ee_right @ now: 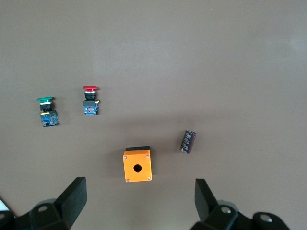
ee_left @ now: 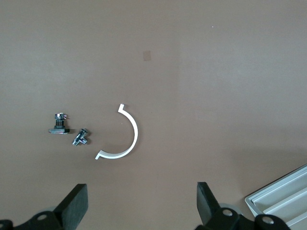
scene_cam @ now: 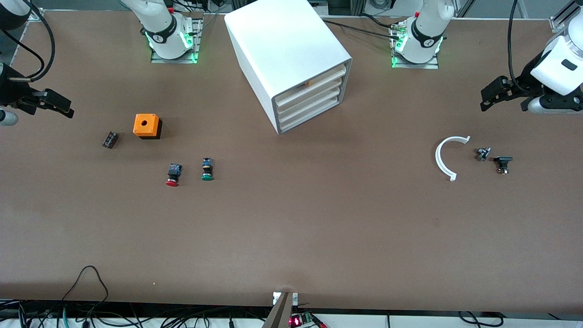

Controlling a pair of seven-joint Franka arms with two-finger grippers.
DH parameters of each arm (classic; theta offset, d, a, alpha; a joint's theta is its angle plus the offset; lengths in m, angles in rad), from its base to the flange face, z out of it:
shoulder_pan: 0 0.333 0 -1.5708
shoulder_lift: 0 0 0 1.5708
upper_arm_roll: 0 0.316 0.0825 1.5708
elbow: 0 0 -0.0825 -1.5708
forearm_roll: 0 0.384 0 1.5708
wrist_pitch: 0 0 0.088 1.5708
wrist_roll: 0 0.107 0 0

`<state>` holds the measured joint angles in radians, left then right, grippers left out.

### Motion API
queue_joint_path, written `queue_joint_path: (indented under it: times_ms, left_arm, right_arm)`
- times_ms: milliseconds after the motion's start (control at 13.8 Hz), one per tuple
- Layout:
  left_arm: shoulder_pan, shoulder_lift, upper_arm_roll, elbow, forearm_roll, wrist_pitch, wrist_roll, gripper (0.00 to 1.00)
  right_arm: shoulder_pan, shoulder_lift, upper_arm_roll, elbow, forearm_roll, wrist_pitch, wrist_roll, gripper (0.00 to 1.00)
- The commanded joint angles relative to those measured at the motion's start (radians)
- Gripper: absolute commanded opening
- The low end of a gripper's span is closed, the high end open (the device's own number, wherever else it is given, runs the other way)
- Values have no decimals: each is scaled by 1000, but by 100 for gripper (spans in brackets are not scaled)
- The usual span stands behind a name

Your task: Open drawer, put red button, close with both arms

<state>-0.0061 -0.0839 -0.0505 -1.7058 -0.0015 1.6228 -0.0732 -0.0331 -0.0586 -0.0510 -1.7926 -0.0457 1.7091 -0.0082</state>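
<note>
My left gripper (ee_left: 139, 203) and right gripper (ee_right: 139, 201) hover with jaws apart at opposite counter ends; the cabinet's white plastic drawers (scene_cam: 309, 98) are shut; near the small red-capped push-button (scene_cam: 173, 175) lies a green-capped twin (scene_cam: 207, 169) I might grab by mistake.

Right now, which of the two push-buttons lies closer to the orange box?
The red button. It lies beside the green-capped button, toward the right arm's end of the table, so less bare table separates it from the orange box. Both lie on their sides.

1. A brown matte worktop (scene_cam: 291, 228) fills nearly everything, evenly lit.
2. Black cables (scene_cam: 86, 282) trail along its nearer edge.
3. Metal framing (scene_cam: 558, 20) shows at one corner by the bases.
</note>
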Motion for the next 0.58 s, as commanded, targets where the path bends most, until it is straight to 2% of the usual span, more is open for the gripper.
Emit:
queue_joint_path:
  times_ms: [0,506]
  left_arm:
    - [3,3,-3,23,23,-23,24,100]
    - [-5,45,-5,54,24,-26,7,100]
  right_arm:
    - [-1,-4,0,7,10,-6,-7,100]
    - [1,-4,0,7,10,-6,-7,100]
